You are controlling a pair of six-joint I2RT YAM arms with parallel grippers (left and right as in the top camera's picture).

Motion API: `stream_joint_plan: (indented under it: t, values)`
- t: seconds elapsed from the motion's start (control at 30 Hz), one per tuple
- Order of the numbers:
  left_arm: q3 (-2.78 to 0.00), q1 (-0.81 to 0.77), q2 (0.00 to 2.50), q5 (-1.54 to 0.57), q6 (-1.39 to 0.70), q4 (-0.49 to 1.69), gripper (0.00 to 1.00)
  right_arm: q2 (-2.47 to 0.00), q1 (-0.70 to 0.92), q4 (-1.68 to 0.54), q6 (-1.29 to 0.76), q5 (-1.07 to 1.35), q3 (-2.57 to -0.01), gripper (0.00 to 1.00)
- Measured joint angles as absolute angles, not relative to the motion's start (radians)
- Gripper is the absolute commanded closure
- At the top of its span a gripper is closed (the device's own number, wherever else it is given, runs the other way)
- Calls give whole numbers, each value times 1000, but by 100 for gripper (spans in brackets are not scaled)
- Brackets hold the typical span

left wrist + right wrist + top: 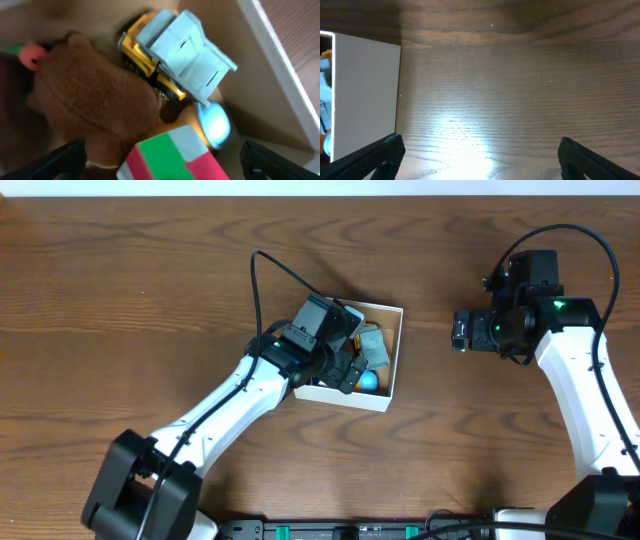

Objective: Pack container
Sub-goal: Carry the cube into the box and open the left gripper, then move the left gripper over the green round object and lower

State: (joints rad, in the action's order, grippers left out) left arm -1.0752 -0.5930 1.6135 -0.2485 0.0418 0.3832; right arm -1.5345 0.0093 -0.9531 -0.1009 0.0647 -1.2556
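The container (394,358) is a white-walled cardboard box at mid-table, tan-brown inside (250,85). In it lie a brown plush toy (95,100), a yellow truck with a pale blue-grey bed (185,50), a light blue ball (215,122) and a green, red and white cube (172,150). My left gripper (350,370) hangs over the box. In the left wrist view it (162,164) is open, its fingers either side of the cube with gaps. My right gripper (458,333) is open and empty (480,155) over bare wood right of the box, whose white wall (365,95) shows at left.
The dark wooden table (150,270) runs all round the box. The left arm (230,400) stretches from the front edge to the box. The right arm (580,370) stands at the right side.
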Motion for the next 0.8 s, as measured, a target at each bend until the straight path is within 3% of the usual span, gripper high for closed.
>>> stream_joint_plan:
  t: [0.37, 0.8]
  values:
    - [-1075, -501, 1438, -252, -3, 469, 2, -1534, 9, -957, -86, 65, -1256, 1]
    - [-1074, -44, 1298, -156, -247, 745, 2, -1534, 9, -957, -63, 65, -1255, 1]
